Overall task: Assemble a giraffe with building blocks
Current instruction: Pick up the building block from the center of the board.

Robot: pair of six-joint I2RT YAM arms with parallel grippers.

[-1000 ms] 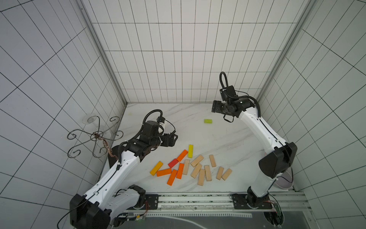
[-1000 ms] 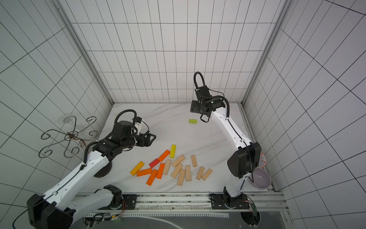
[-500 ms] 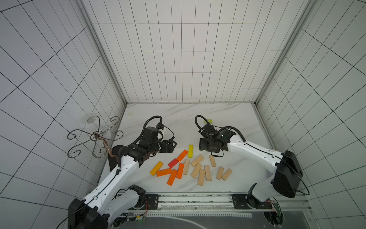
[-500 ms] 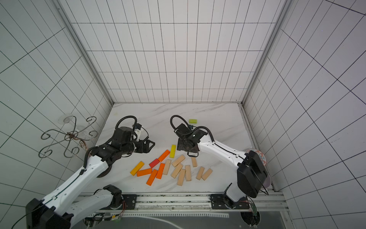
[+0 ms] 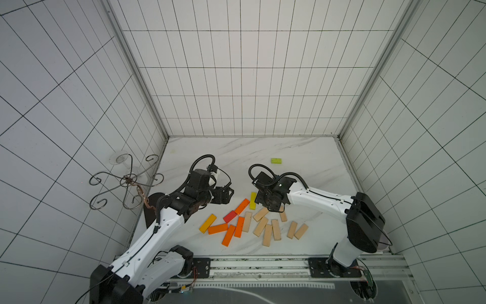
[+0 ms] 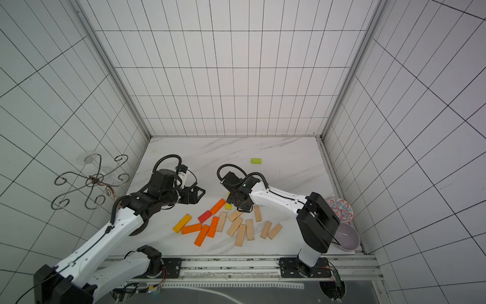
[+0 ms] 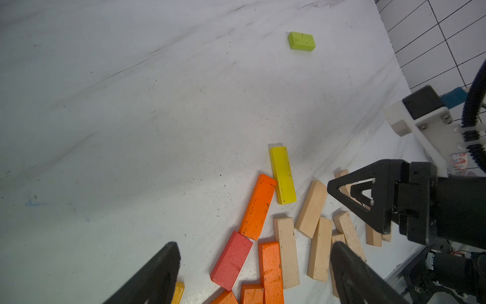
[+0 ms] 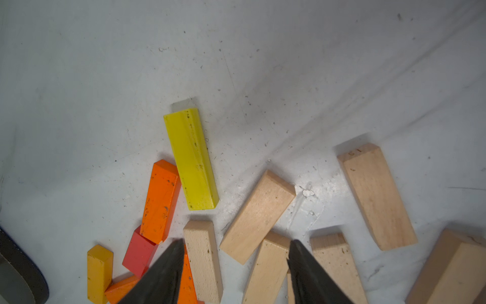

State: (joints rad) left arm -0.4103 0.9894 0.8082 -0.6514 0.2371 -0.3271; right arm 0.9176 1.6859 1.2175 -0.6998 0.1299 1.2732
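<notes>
Flat rectangular wooden blocks lie loose on the scuffed, marble-veined white counter (image 5: 302,158). Chipped painted orange bars (image 7: 259,206), a red brick (image 7: 231,259), a long yellow bar (image 8: 190,160) and matte bare-grain beech planks (image 8: 259,215) cluster near the front edge. A short lime-green block (image 5: 276,160) sits well apart. The left end effector (image 5: 226,196) gapes wide, empty. The right end effector (image 8: 236,242) hangs over the beech planks, jaws parted, gripping nothing.

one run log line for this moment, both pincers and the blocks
left pincer: open, empty | right pincer: open, low over natural blocks | green block: lying alone | stacking: none yet
</notes>
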